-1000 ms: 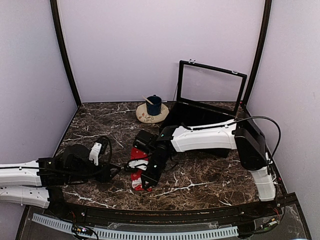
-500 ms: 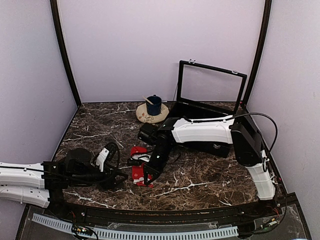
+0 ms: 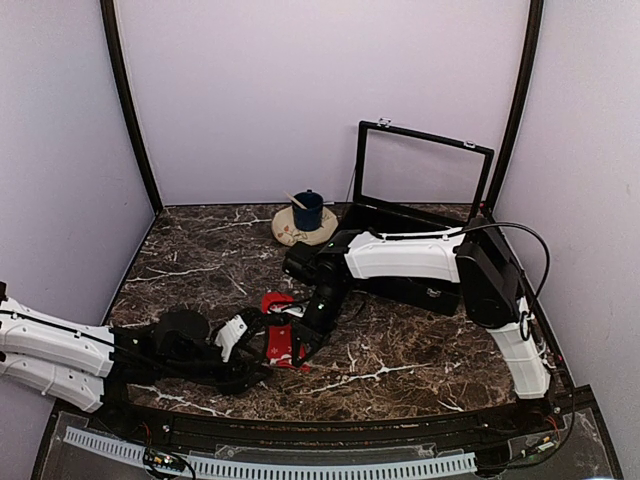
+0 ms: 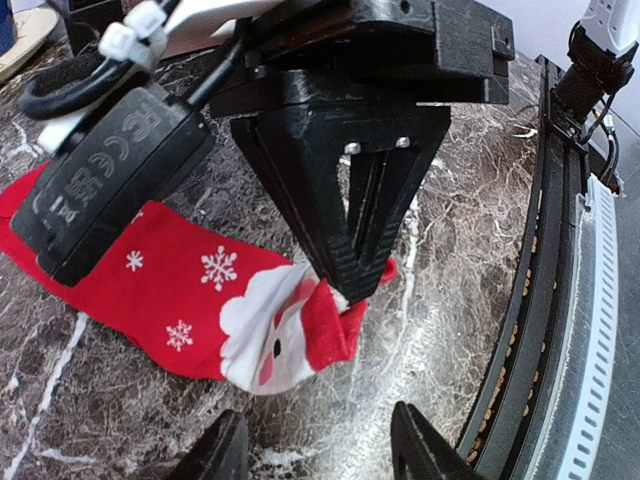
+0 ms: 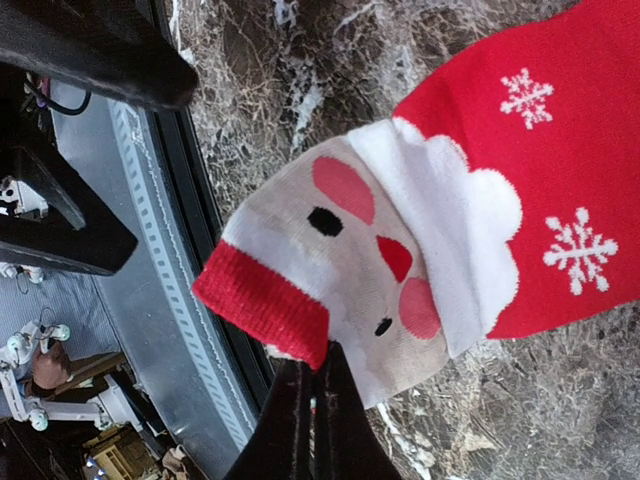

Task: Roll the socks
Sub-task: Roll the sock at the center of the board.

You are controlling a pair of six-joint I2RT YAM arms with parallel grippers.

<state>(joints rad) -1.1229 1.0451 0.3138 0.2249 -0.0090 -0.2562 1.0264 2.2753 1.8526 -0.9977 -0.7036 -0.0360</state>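
One small red fabric sock with white snowflakes and a Santa face (image 3: 281, 338) lies flat on the dark, white-veined marble table (image 3: 420, 350), close to the near edge and a little left of the middle. Its long axis runs roughly far to near, leaning slightly right, with the plain snowflake part at the far end and the Santa face with its red ribbed edge at the near end. That near end is lifted and crumpled a little.

The right tool (image 4: 345, 285) comes down on it from the far right, fingers together and clamped on the red ribbed edge beside the Santa face, as the right wrist view shows from close up. The left tool (image 4: 320, 452) reaches in low from the left, fingers apart and holding nothing. The Santa end lies straight ahead of it, just beyond its fingertips (image 4: 225, 450), so its open gap faces across the sock's long axis, not along it.

By my judgement the right arm already has the end where a roll would start, and the left tool is near enough to pin or fold the same end.

Well apart, at the far side of the table, stand a dark blue mug on a round pale plate (image 3: 305, 222) and an open black case with its lid upright (image 3: 424, 170).
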